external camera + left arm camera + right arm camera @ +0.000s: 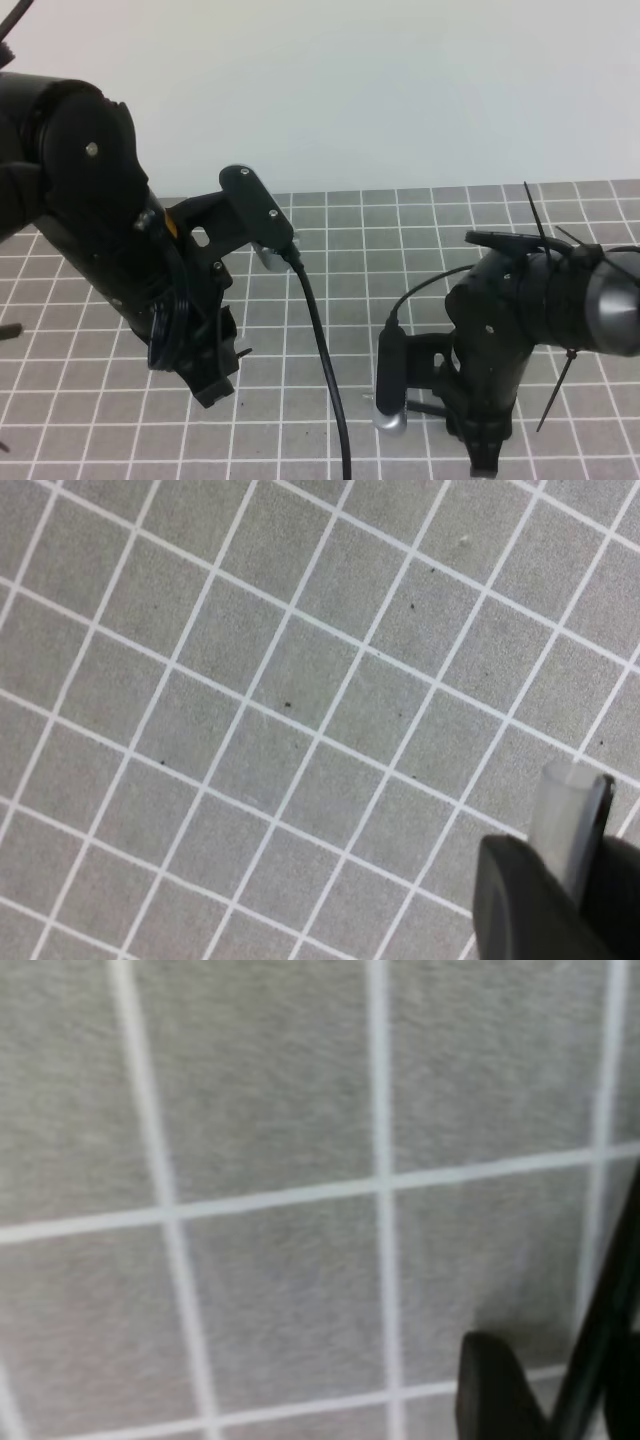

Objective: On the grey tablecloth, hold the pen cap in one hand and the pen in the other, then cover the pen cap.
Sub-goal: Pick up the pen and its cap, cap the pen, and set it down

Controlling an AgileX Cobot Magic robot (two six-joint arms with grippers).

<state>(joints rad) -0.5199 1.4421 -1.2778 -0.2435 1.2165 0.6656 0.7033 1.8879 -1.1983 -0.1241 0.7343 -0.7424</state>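
Both arms stand over the grey tablecloth (420, 230), a flat cloth gridded with thin white lines.

Left gripper (560, 900): seen only at the lower right corner of the left wrist view, where one dark finger lies against a pale translucent tube, possibly the pen cap (562, 815). The jaws are clamped on it.

Right gripper (545, 1390): only a dark finger edge and a thin black bar show, close above the cloth and blurred; its jaws are closed on the bar, the pen.

The pen can be identified in the right wrist view.

No brand, label or legible writing appears.
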